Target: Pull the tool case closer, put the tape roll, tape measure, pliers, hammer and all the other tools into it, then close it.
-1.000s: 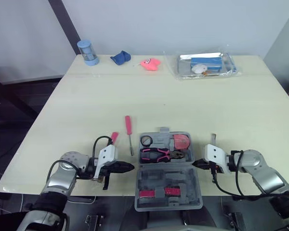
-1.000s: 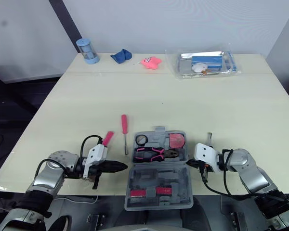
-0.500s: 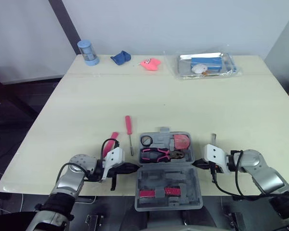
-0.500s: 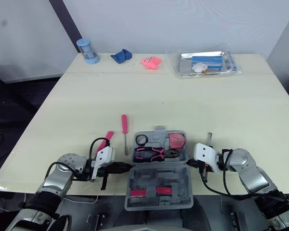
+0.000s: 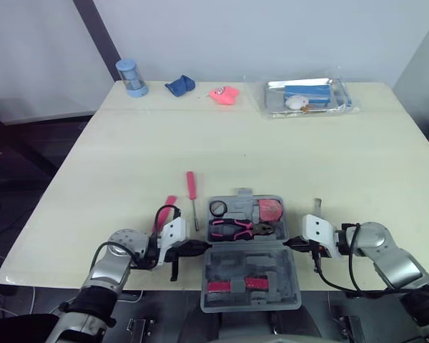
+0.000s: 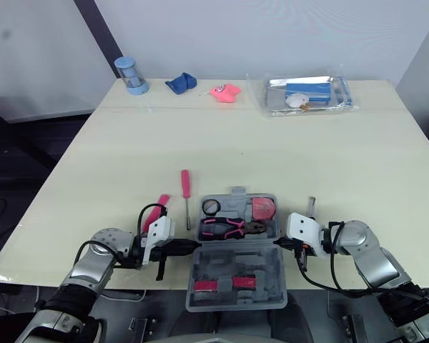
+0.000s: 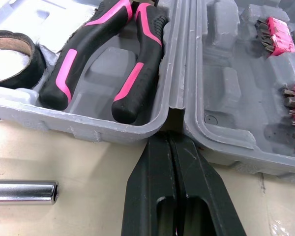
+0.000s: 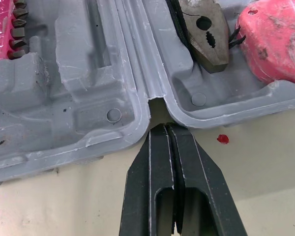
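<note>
Left eye view, from where I stand: the pale table (image 5: pixel 272 157) takes up most of the scene, and the grey case (image 5: pixel 272 264) lies open flat at its near edge, about in the middle. Its near half hangs partly over the edge.

That near half is moulded plastic holding pink bit strips (image 5: pixel 236 286). The far half has the black-and-pink pliers (image 5: pixel 232 230) lying across it, the red tape measure (image 5: pixel 269 209) in the far right pocket and the black tape roll (image 5: pixel 217 209) in the far left one.

Left gripper (image 5: pixel 196 248) has its two fingers pressed flat together with nothing between them, the tip at the hinge notch on the case's left side. Right gripper (image 5: pixel 292 244) is the same, fingers closed tight and empty, tip at the hinge notch on the right side.

On the table just left of the case lies a red screwdriver (image 5: pixel 191 193), and a pink handle (image 5: pixel 164 209) lies further left, beside the left arm. A small metal-shafted tool (image 5: pixel 317 206) lies just right of the case. Along the far edge sit a clear bag (image 5: pixel 305 96), a blue cup (image 5: pixel 131 77), a blue cloth (image 5: pixel 179 86) and a pink lump (image 5: pixel 223 94).
</note>
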`<state>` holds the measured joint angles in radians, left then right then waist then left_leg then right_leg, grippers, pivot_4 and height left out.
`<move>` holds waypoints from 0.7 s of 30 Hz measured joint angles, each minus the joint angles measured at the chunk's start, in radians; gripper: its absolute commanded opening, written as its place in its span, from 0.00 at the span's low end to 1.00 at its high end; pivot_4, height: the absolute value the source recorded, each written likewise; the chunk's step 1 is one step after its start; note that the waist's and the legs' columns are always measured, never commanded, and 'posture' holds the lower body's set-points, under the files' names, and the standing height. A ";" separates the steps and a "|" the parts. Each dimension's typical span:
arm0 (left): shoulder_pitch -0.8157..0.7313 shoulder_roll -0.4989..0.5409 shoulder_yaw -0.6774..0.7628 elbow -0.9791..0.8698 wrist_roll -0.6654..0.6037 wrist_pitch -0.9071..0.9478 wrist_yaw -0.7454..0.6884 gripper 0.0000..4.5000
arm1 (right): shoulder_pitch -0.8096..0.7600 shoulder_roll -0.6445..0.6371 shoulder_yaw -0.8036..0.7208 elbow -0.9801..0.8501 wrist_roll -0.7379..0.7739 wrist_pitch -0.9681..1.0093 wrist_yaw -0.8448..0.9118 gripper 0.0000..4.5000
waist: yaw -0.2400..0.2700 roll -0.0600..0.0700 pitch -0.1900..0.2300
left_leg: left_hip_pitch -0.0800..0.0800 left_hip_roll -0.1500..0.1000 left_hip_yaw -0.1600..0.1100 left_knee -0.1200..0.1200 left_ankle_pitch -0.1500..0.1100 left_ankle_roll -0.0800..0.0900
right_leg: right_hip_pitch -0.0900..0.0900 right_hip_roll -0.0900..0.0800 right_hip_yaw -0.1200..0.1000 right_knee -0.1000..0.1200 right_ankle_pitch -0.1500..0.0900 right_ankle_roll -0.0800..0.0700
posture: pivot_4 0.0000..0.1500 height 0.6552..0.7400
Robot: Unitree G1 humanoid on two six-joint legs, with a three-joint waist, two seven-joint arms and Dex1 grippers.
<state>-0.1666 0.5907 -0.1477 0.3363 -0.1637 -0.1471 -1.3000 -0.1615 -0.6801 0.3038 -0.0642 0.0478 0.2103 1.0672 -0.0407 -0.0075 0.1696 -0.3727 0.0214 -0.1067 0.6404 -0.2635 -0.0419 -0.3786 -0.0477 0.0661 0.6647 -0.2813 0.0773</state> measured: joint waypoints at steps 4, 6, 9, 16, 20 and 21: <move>-0.006 -0.007 0.002 0.000 -0.002 0.021 0.005 0.01 | 0.000 -0.001 -0.001 -0.001 0.000 0.008 0.001 0.00 | 0.001 0.000 0.000 | 0.000 0.000 0.000 0.001 0.000 0.000 | 0.000 0.000 0.000 0.000 0.000 0.000 | 1.00 1.00; -0.010 -0.009 0.002 0.000 -0.004 0.033 0.009 0.01 | 0.000 -0.001 -0.003 -0.006 0.000 0.019 0.001 0.00 | 0.001 0.000 0.000 | 0.000 0.000 -0.001 0.001 0.000 0.000 | 0.000 0.000 -0.001 0.000 0.000 0.000 | 1.00 1.00; -0.015 -0.011 0.001 -0.001 -0.003 0.042 0.016 0.01 | 0.000 -0.001 -0.004 -0.011 0.000 0.029 0.001 0.00 | 0.001 0.000 0.000 | -0.001 0.000 -0.001 0.001 0.000 0.000 | 0.000 0.000 -0.001 0.000 0.000 0.000 | 1.00 1.00; -0.026 -0.019 0.001 -0.015 -0.002 0.084 0.042 0.01 | 0.000 -0.001 -0.009 -0.014 0.000 0.045 -0.007 0.00 | 0.001 0.000 0.000 | -0.003 0.000 -0.003 0.003 0.000 0.000 | 0.000 0.000 -0.003 0.000 0.000 0.000 | 1.00 1.00; -0.038 -0.023 -0.001 -0.024 0.010 0.105 0.061 0.01 | -0.002 0.000 -0.012 -0.012 0.000 0.047 -0.020 0.00 | 0.001 0.000 0.000 | -0.004 0.000 -0.005 0.004 0.000 0.000 | 0.000 0.000 -0.005 0.000 0.000 0.000 | 1.00 1.00; -0.044 -0.026 -0.001 -0.029 0.015 0.116 0.069 0.01 | -0.004 0.002 -0.015 -0.008 0.000 0.048 -0.026 0.00 | 0.001 0.000 0.000 | -0.005 0.000 -0.006 0.005 0.000 0.000 | 0.000 0.000 -0.006 0.000 0.000 0.000 | 1.00 1.00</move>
<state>-0.2106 0.5646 -0.1482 0.3078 -0.1491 -0.0315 -1.2308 -0.1656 -0.6779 0.2886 -0.0727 0.0473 0.2579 1.0412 -0.0401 -0.0075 0.1696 -0.3776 0.0209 -0.1130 0.6452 -0.2635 -0.0420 -0.3788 -0.0478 0.0605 0.6649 -0.2812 0.0773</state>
